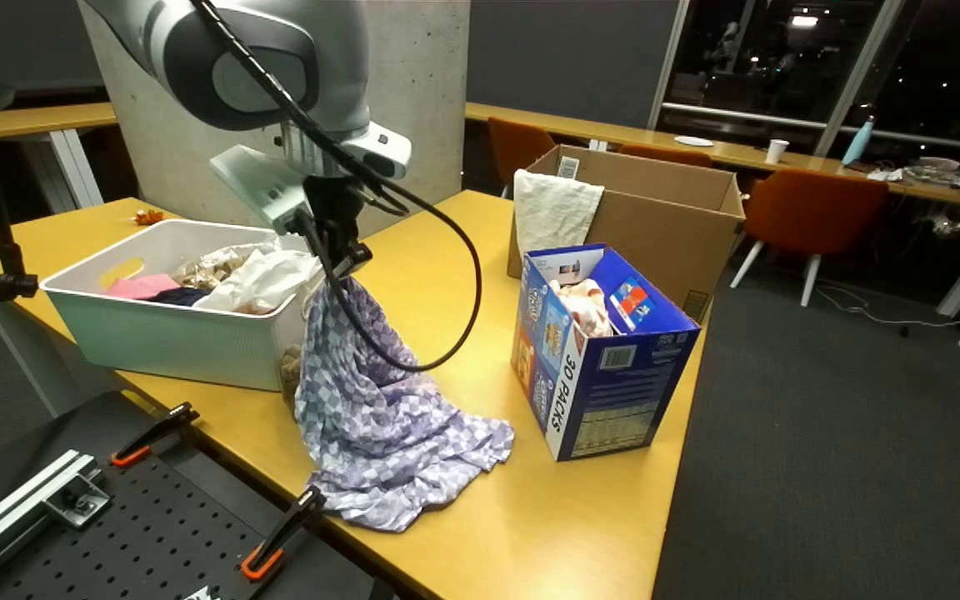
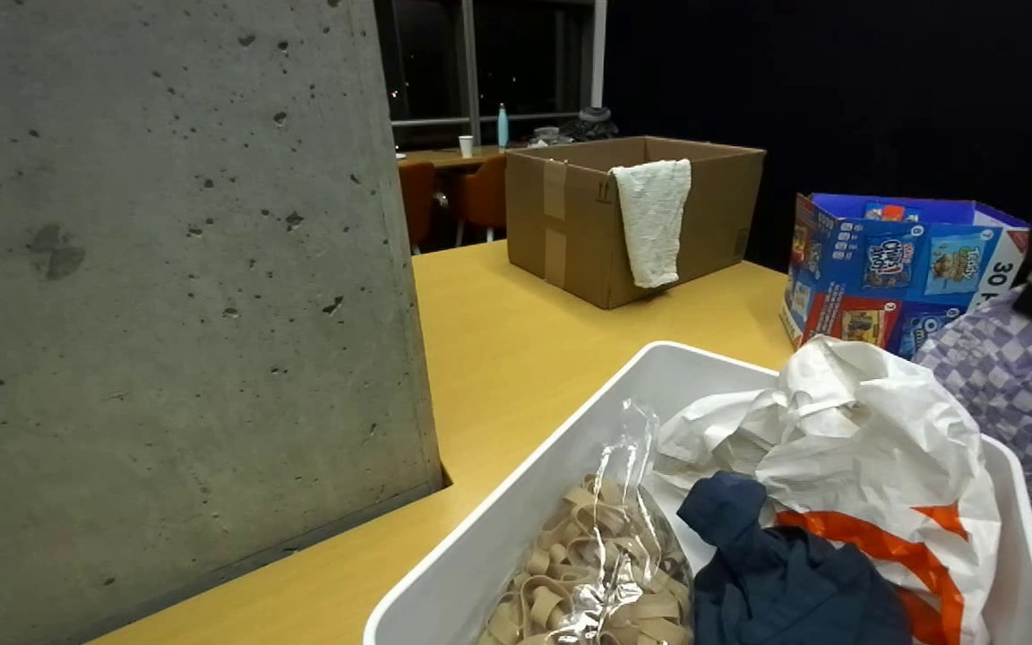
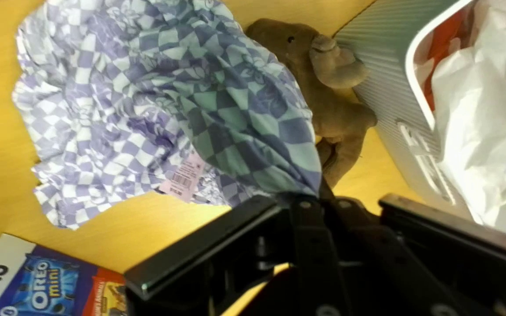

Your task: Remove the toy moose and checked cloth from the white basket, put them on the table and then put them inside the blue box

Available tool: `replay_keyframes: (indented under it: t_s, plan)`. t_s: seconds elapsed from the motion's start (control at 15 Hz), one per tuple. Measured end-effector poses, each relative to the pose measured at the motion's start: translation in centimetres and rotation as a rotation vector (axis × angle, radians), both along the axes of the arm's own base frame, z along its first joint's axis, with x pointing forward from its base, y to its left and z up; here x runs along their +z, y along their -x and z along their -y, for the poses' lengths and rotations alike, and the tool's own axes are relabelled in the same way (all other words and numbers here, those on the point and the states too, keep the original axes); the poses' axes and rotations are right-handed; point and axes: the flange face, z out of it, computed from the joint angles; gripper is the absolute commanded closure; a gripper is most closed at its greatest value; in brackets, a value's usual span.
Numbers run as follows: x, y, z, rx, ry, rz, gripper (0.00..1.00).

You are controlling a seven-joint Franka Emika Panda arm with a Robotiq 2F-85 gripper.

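Partly hidden by rumpled checked cloth (image 1: 388,433), a plush toy moose (image 3: 336,116) is seen just outside the ribbed wall of the white plastic basket (image 1: 188,346). The cloth is clenched by a gathered end in the gripper (image 3: 325,203) and draped onto the wooden table (image 1: 497,517); the blue cardboard box (image 3: 53,283) is cropped in the wrist view.

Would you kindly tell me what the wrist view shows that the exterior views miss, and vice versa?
Only the wrist view shows the pink barcode tag and the eye of the toy moose. Only the exterior views show a brown cardboard box with white cloth over its rim. All share the gripper, checked cloth, white basket and blue box.
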Motion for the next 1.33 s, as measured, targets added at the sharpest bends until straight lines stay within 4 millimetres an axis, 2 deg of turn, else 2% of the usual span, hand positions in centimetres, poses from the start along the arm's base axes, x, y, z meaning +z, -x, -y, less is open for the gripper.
replay_keyframes:
  t_s: [0.2,0.4,0.53,0.73,0.8,1.07,1.33]
  plan:
    - [-0.5,-4.7,-3.9,0.081,0.003,-0.001,0.99]
    - [-2.2,-8.9,-8.2,0.164,-0.014,-0.059,0.99]
    - [-3.9,-10.7,-9.8,0.194,-0.025,-0.097,0.99]
    - [-6.0,-12.2,-11.0,0.217,-0.035,-0.14,0.99]
    - [-6.5,-12.4,-11.4,0.226,-0.038,-0.152,0.79]
    - [-7.4,-13.2,-13.1,0.264,-0.037,-0.176,0.5]
    - [-7.3,-13.5,-12.9,0.277,-0.009,-0.177,0.22]
